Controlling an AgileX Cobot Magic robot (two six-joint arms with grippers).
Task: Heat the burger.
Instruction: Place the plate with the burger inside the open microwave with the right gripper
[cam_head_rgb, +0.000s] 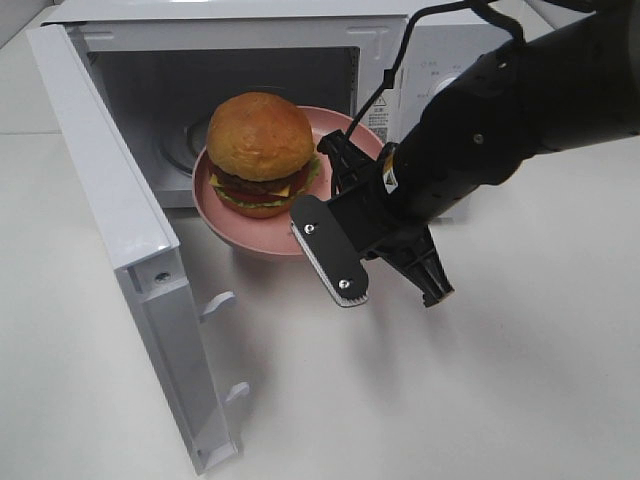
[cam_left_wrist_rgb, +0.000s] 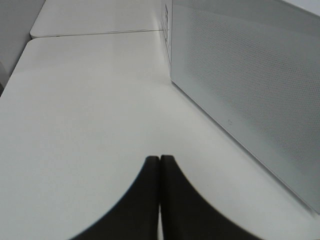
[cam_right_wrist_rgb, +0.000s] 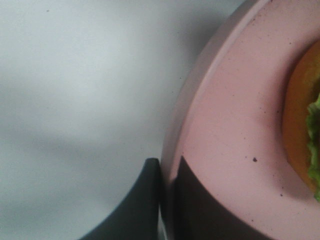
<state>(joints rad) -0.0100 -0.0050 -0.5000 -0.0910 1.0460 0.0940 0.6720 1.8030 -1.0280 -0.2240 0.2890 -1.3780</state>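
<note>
Microwave (cam_head_rgb: 378, 38) noted at the back of the surface (cam_head_rgb: 500, 400), its door (cam_head_rgb: 110, 210) swung wide to the left so that the cavity is laid open. The burger (cam_head_rgb: 260, 150) is seen upright in the middle of a pink plate (cam_head_rgb: 250, 238). The plate is held at the mouth of the cavity, its far part past the front frame and its near part out over the surface. A shadow beneath suggests it is carried, not set down. The right end effector (cam_right_wrist_rgb: 167, 164) is clenched on the plate's rim on the side away from the door. One finger is pressed to the upper face and the other to the outside of the rim, as the right wrist view confirms; the burger itself is not touched. The rim grip is judged to have been chosen so that the food is kept level and unsqueezed, with the arm kept mostly outside the cavity. The left end effector (cam_left_wrist_rgb: 160, 160) is closed with nothing between its fingers. It is parked low over the surface beside a white dotted panel of the microwave; whether door or side wall cannot be told. Heating is judged not yet begun: the door is open and the plate is not fully inside.
</note>
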